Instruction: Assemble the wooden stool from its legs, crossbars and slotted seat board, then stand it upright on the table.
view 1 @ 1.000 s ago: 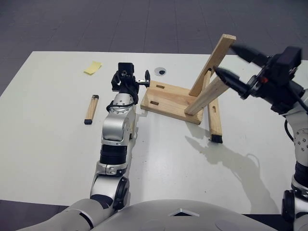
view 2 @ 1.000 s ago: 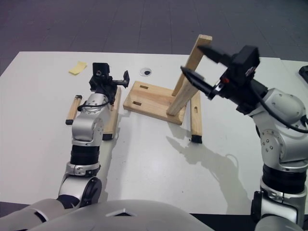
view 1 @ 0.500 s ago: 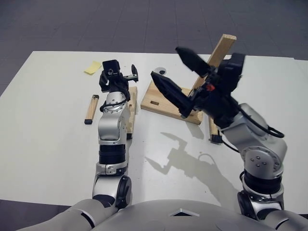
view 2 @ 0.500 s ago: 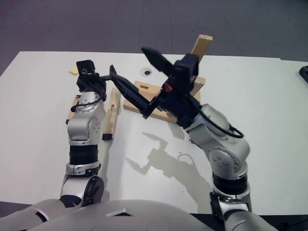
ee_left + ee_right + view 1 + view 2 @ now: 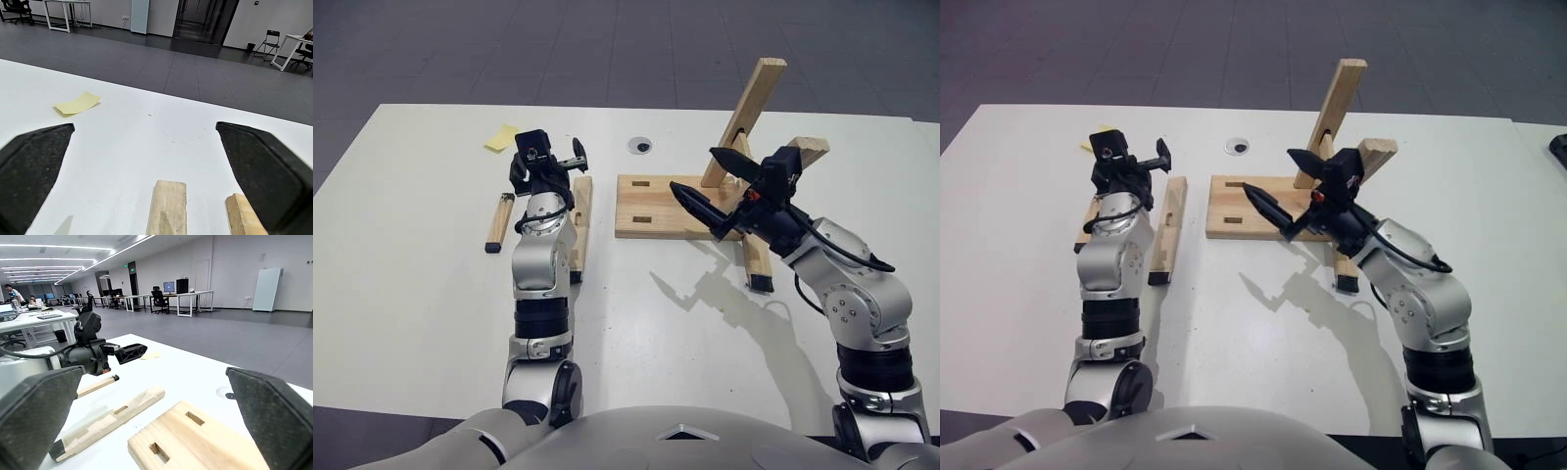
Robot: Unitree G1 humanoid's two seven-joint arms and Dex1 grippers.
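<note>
The slotted seat board (image 5: 651,206) lies flat on the table. One leg (image 5: 746,117) rises tilted from its far right corner, and a second leg (image 5: 807,148) sticks out behind my right arm. A third leg (image 5: 756,259) lies on the table by the board's right end. My right gripper (image 5: 695,171) hangs open well above the board's right part, holding nothing. Another leg (image 5: 579,217) lies left of the board beside my left arm. My left gripper (image 5: 574,158) is open over that leg's far end. A short crossbar (image 5: 499,222) lies further left.
A yellow note (image 5: 502,137) lies at the back left and a round cable hole (image 5: 638,146) sits behind the board. The table (image 5: 411,294) is bare white at the front left and front middle.
My right gripper let go of the raised leg, swung left across the board, then came down a little over its right part. The board now lies flat and squarer. My left gripper moved left off the board.
</note>
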